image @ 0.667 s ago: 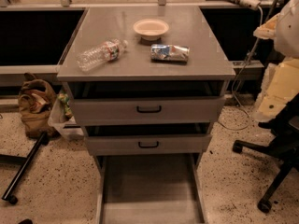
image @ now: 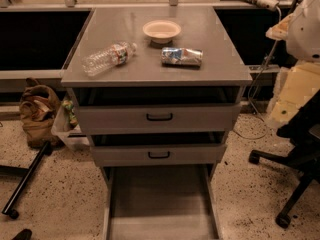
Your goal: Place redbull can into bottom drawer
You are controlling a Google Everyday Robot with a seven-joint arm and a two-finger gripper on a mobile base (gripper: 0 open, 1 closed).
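Observation:
The redbull can (image: 181, 56) lies on its side on the grey cabinet top (image: 150, 71), right of centre and just in front of a bowl. The bottom drawer (image: 160, 204) is pulled out at the cabinet's foot, and its shallow grey tray holds nothing. The two upper drawers (image: 159, 118) with black handles stand slightly ajar. My gripper is in view. Its cream fingers and the white body of my arm (image: 300, 59) show at the right edge, to the right of the cabinet and apart from the can.
A clear plastic water bottle (image: 107, 58) lies on the cabinet top at the left. A cream bowl (image: 161, 30) stands behind the can. A black office chair base (image: 292, 184) is on the floor at right. A brown bag (image: 37, 114) and a small bin (image: 67, 129) sit at left.

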